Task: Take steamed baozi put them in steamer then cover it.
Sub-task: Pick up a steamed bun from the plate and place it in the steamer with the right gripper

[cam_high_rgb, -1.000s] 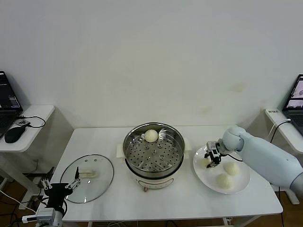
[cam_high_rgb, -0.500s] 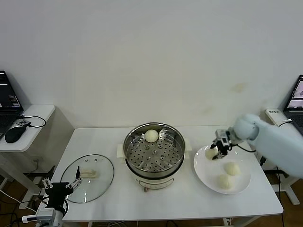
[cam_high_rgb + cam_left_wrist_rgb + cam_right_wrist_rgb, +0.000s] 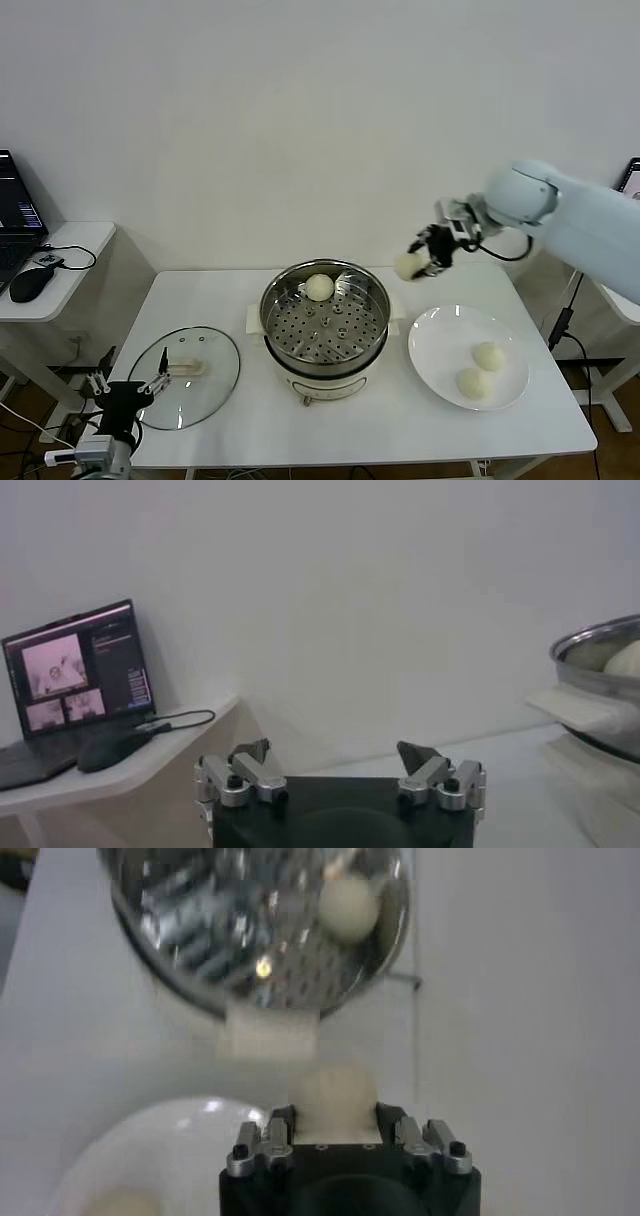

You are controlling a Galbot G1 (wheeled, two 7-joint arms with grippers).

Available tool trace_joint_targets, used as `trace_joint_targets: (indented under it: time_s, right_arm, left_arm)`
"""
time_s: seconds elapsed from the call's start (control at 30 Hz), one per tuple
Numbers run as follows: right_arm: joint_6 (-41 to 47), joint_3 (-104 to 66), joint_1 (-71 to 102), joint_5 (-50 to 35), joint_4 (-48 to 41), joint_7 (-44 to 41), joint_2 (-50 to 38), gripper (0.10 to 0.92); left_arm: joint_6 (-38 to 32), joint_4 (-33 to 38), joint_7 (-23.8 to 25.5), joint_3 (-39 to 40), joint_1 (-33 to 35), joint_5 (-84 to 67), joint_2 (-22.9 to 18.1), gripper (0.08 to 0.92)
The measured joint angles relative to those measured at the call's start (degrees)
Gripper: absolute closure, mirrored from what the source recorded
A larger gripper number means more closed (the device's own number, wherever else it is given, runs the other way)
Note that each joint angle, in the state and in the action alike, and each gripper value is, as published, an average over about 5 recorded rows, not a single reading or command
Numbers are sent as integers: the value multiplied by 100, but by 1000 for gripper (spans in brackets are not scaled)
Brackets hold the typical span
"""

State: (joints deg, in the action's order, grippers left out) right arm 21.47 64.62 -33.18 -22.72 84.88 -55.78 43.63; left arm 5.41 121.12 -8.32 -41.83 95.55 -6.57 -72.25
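Right arm (image 3: 570, 215): smooth pale-blue shell, black cable.
Left end effector (image 3: 338, 780): black body, silver screwed finger brackets.

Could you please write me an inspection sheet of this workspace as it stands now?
Surface: white table, no spills seen.
Job's things: steamer open, one baozi on its tray; two baozi on the white plate; a fourth baozi held in the air right of the steamer; cover flat on the table, left.
Clutter: nothing seen.
Pincers: right pincer shut on the lifted baozi; left pincer open, low at the table's front-left corner.
Cables: mouse cable on the side desk.
Surroundings: laptop, mouse, bare wall.
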Motion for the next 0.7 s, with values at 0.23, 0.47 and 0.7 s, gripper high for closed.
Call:
trace_joint_targets:
  time_s: [0.23, 0.47, 0.7]
  right_arm:
    - [189, 172, 15, -390, -345, 207, 1037, 499]
    - [280, 336, 253, -507, -824, 268, 1934, 498]
    - [301, 363, 517, -493, -1265, 278, 2548, 476]
  left_arm:
    - [-1, -26, 5, -84, -9, -45, 0, 177]
    - [-1, -26, 6, -123, -20, -58, -34, 177]
    - [-1, -71, 8, -66, -77, -48, -53, 177]
